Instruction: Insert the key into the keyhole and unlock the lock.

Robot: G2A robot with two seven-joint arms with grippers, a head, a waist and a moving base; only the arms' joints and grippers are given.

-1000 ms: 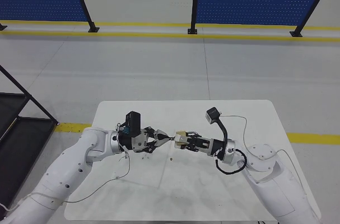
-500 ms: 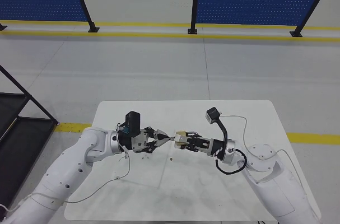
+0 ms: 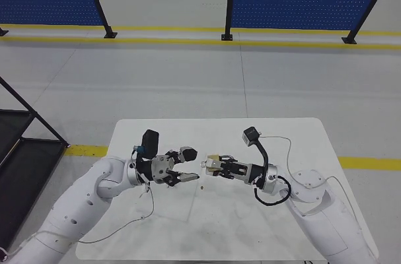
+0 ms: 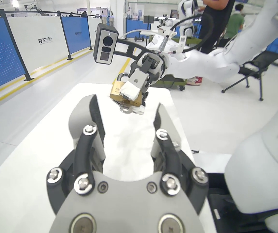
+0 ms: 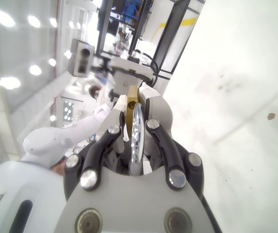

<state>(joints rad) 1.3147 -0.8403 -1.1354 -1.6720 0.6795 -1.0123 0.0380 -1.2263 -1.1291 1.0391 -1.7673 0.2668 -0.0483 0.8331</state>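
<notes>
The left gripper [image 3: 192,165] hangs wide open with nothing between its fingers [image 4: 94,117]. It is held above the middle of the white table [image 3: 299,132] and points right, toward the other arm. The right gripper [image 3: 212,164] faces it from the right, its taped fingertips [image 4: 131,89] clamped on the body of a brass padlock [image 4: 116,90] (gripped by the flat sides, clear of the tabletop). The padlock's steel shackle [image 5: 136,132] points back into the right gripper's palm. The keyhole end faces left, toward the open left gripper. The key [image 4: 125,107] sits in that end of the padlock with its silver head sticking out. It is just beyond the left fingertips and apart from them. Whether the shackle has sprung free I cannot tell. A small brown speck [image 3: 201,187] lies on the table, a little nearer than the two grippers.
</notes>
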